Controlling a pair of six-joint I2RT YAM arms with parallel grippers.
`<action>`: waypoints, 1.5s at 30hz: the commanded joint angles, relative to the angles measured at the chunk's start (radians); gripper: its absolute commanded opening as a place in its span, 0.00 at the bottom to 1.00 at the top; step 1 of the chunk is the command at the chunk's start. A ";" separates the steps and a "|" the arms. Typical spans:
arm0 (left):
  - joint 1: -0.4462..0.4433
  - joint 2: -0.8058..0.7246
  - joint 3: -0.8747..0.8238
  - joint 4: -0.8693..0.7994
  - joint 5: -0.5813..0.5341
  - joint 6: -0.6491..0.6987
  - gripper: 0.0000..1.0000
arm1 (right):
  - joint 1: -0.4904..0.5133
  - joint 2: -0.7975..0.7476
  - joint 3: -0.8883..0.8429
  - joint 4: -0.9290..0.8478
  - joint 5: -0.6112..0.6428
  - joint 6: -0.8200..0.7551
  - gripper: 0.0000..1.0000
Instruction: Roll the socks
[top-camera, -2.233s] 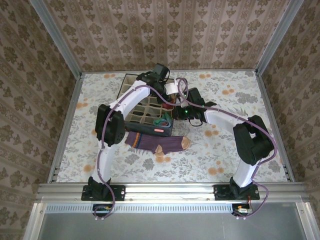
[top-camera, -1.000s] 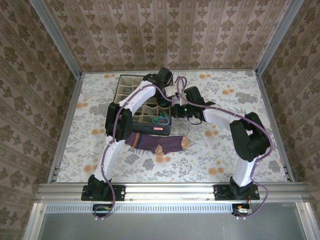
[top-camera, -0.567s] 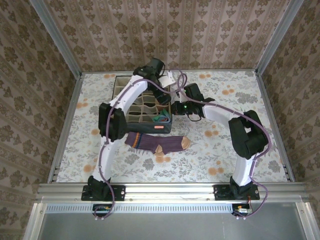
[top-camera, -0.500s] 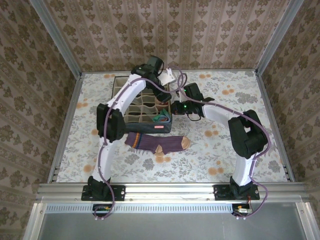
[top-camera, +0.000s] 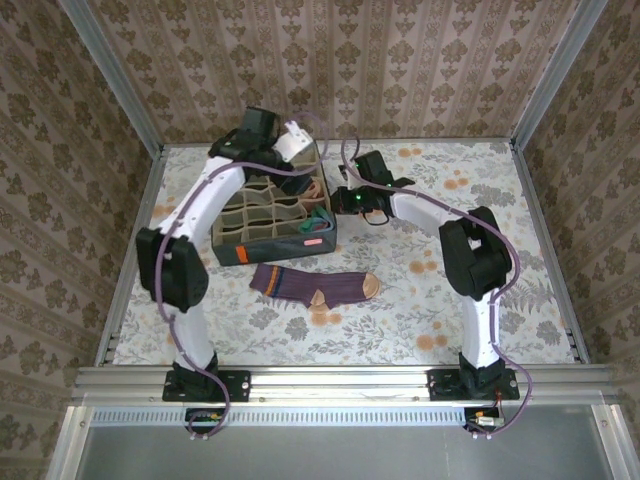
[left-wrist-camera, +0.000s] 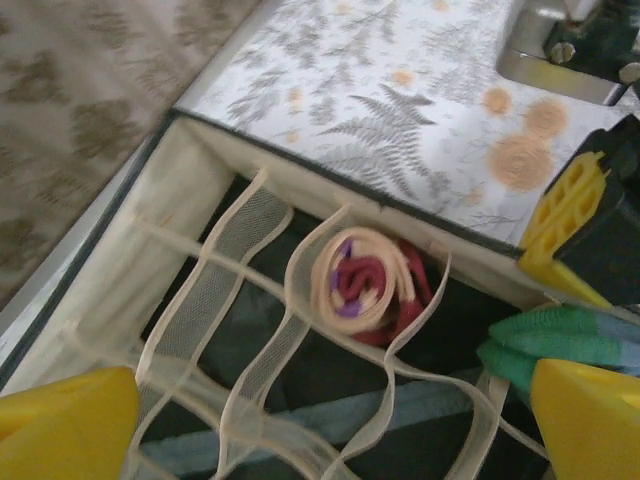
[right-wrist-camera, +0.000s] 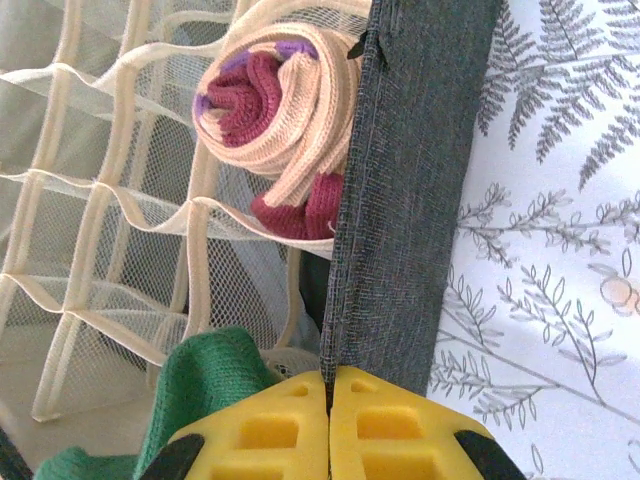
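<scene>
A purple sock (top-camera: 315, 287) with a tan toe lies flat on the table in front of the dark grid box (top-camera: 226, 228). The peach and maroon sock (left-wrist-camera: 365, 285) sits rolled in a compartment by the box's right wall (right-wrist-camera: 275, 110). A green-toed sock (right-wrist-camera: 210, 390) lies bunched in the neighbouring compartment (top-camera: 318, 222) (left-wrist-camera: 560, 340). My left gripper (top-camera: 290, 160) hovers open over the box's far end, its yellow fingers wide apart and empty (left-wrist-camera: 330, 430). My right gripper (top-camera: 335, 198) is shut on the box's grey right wall (right-wrist-camera: 328, 390).
The box's mesh dividers (left-wrist-camera: 240, 330) form several compartments with nothing in them. The flowered tablecloth (top-camera: 430, 300) stretches to the right and front. Patterned walls close the table on three sides, with a metal rail (top-camera: 340, 380) along the near edge.
My left gripper opened, let go of the rolled peach sock in its compartment, and drew back up to the far left. The box shifted left and turned slightly, with the right gripper still pinching its wall.
</scene>
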 joint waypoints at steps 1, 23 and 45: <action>0.050 -0.148 -0.149 0.206 -0.049 -0.148 1.00 | 0.004 0.043 0.094 -0.138 0.049 -0.062 0.03; 0.064 -0.922 -1.069 0.171 0.018 -0.562 0.69 | 0.087 -0.491 -0.347 -0.221 0.237 0.002 0.31; -0.274 -0.440 -1.191 0.439 -0.162 -0.783 0.42 | 0.160 -0.324 -0.632 -0.175 0.306 0.078 0.19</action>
